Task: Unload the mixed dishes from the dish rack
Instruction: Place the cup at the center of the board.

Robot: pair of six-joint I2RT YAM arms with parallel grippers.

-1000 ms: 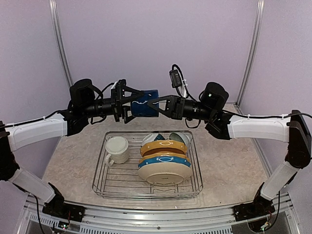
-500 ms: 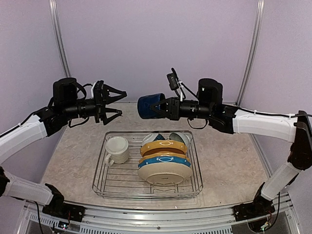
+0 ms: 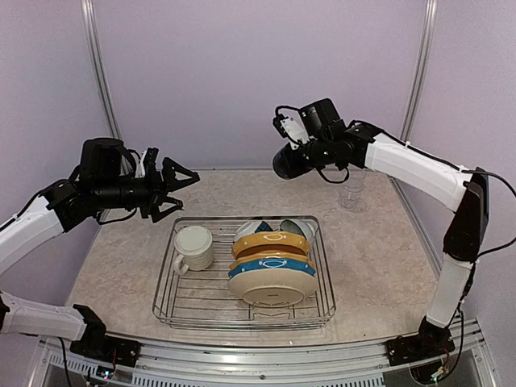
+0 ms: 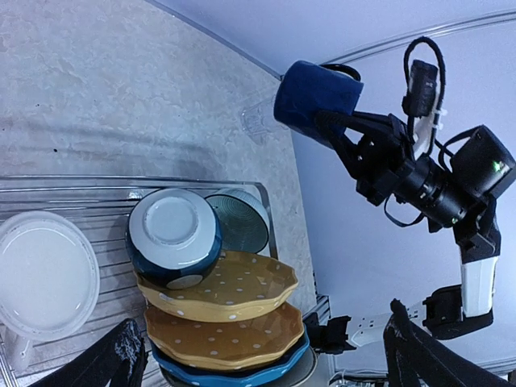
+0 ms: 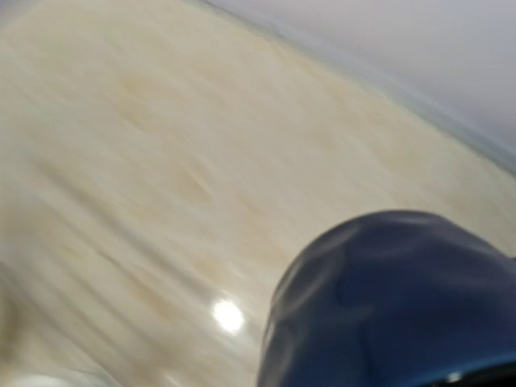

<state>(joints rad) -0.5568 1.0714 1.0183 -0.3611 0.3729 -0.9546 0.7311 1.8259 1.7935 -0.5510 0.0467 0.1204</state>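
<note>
A beige marbled tabletop (image 3: pixel 121 258) is closed in by pale lilac walls, with metal posts (image 3: pixel 98 72) at the back corners. The rack (image 3: pixel 242 321), a silver wire basket, stands mid-tabletop toward the near edge.

In the rack's left part sits a cream mug (image 3: pixel 193 246). Its right part holds plates on edge in a row. A cream plate (image 3: pixel 272 289) is at the front, a blue-rimmed plate (image 3: pixel 270 266) is behind it, and mustard plates (image 3: pixel 270 242) with pale dots come after that. In the rack's back right corner are two bowls. The dark bowl (image 4: pixel 173 234) shows a white base, and beside it the ribbed bowl (image 4: pixel 238 218) shows a teal inside.

The navy mug (image 3: pixel 286 161) hangs in the air above and behind the rack's back right corner, lying sideways and clamped by the right gripper (image 3: pixel 297 155). The left gripper (image 3: pixel 187 192) hovers over the rack's back left corner, its jaws spread wide and holding nothing. A clear tumbler (image 3: pixel 351 193) stands on the tabletop behind and right of the rack.

The right wrist view is smeared by motion and gives only the mug's blue bulk over streaked beige. The plates overlap, so mostly rims show, and the cream plate's pattern cannot be made out. The left wrist view cuts its own fingers (image 4: pixel 121 355) off at the bottom edge.
</note>
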